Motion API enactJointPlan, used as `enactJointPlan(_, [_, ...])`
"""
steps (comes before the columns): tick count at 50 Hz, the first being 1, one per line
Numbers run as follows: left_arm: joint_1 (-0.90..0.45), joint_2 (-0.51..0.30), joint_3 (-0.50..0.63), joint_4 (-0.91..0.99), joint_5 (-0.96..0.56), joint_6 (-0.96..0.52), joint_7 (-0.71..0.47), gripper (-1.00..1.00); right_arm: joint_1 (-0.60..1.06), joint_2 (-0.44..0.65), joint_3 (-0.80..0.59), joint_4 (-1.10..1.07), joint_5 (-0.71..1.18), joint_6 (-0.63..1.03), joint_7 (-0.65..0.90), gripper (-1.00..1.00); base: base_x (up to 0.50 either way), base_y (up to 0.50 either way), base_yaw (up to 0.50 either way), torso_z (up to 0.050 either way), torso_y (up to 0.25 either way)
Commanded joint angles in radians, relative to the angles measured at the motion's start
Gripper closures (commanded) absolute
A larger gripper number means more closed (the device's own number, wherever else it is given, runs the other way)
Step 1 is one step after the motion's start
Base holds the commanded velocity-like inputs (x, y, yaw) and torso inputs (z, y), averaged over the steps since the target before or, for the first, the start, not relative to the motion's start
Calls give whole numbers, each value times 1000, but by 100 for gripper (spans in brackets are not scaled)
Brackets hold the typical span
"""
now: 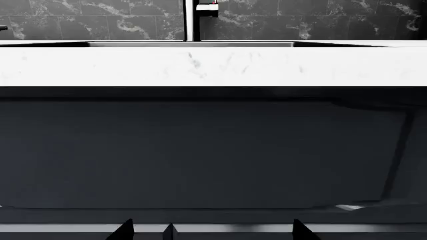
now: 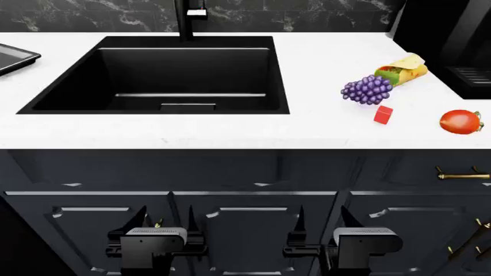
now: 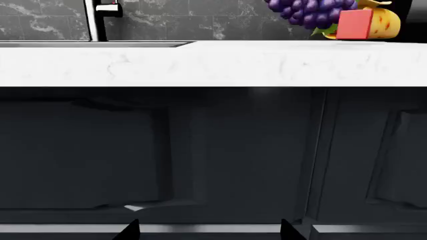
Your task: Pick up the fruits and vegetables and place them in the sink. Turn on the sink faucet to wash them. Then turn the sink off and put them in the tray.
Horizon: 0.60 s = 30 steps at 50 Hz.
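Beside the sink (image 2: 277, 69), the grapes (image 2: 367, 89) and tomato (image 2: 459, 121) waited unpicked on the desk (image 2: 230, 129), both jaws spread empty.

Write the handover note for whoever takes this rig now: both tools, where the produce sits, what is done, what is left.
Left tool and right tool: both open, empty, low in front of the dark cabinet doors, below counter height.
Bunch of purple grapes: on the white counter right of the sink, beside the yellow tortilla wrap and small red cube.
Round red tomato: on the counter at far right.
Rectangular matte black sink basin: nothing in it; no water visible from the tall black faucet.
Shallow dark grey tray: at the counter's far left.
Done: nothing.
Left: move grapes and tomato to sink, wash, shut faucet, transfer to tray.
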State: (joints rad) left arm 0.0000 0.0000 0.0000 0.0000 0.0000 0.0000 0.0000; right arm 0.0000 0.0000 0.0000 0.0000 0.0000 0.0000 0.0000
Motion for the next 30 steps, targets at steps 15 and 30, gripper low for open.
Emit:
enactJointPlan(15, [-10,-52,63,-13,-55,-2,-58,-100,2,52,-59,-5,59,15,66,-100,0,-284,0,0,0])
enactJointPlan(30, [-9,-74,93,-7,-66,-3,-88,-100,-4,75,-78,-13,91,9,86,-100,0,-500,0,0,0])
